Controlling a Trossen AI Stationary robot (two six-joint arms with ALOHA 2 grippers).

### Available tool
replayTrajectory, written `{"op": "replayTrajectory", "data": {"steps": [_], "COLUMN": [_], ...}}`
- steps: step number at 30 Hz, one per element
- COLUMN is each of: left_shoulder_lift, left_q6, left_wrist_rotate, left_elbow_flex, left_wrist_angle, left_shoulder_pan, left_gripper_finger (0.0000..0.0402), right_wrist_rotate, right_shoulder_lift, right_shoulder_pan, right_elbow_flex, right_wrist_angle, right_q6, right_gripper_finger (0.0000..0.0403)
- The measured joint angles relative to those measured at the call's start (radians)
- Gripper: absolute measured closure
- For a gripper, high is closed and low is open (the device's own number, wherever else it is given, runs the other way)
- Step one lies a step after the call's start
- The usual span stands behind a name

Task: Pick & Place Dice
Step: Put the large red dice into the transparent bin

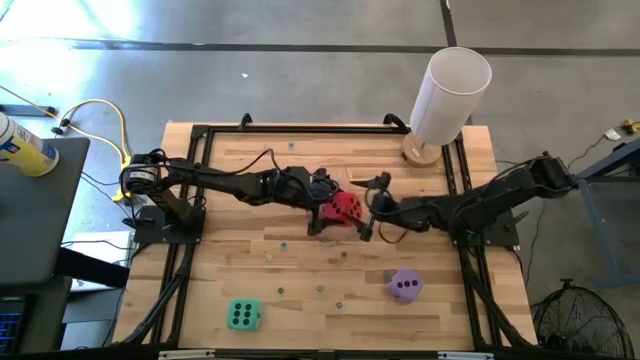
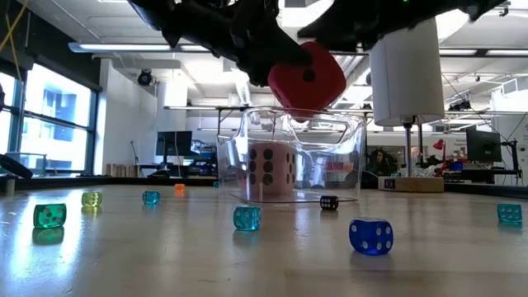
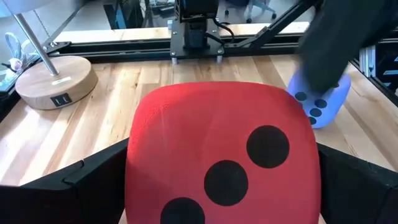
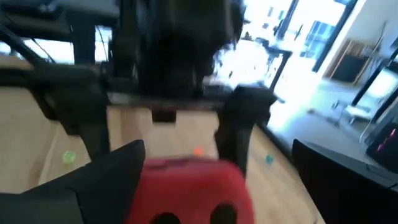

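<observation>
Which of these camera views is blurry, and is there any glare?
Right wrist view: smeared throughout, the red die soft-edged, with bright window glare behind. Left wrist view: the red die is crisp. Low view: the clear bin shows reflections. High view: evenly lit, sharp.

The high view looks straight down on the whole table [image 1: 300, 290]. The low view sits at tabletop height, facing level into the room. Both wrist views look close-up, from opposite sides, at the red die [image 3: 221, 162], which all four views share.
</observation>
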Motion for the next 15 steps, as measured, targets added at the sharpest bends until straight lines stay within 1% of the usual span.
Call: {"op": "replayTrajectory", "data": {"steps": [7,11,15], "left_shoulder_lift": [0.002,0.002,0.002], "left_q6": [0.006,0.006,0.006], "left_wrist_rotate": [-0.005,-0.005,-0.007], "left_elbow_flex": [-0.004,-0.004,-0.004], "left_wrist_angle": [-0.026,-0.037,-0.042], "left_shoulder_pan": [0.001,0.001,0.001], "left_gripper_finger": [0.0002,0.0002,0.0002], "right_wrist_rotate": [-0.075,-0.117,-0.132], "right_shoulder_lift": [0.116,0.134,0.137], "right_shoulder_pan": [-0.073,-0.092,-0.105], "right_elbow_flex": [0.003,0.003,0.003], "right_wrist_angle": [0.018,0.012,-0.014], "right_q6": [0.09,0.127,0.166], "right_gripper_finger": [0.0003,0.0003,0.0003]}}
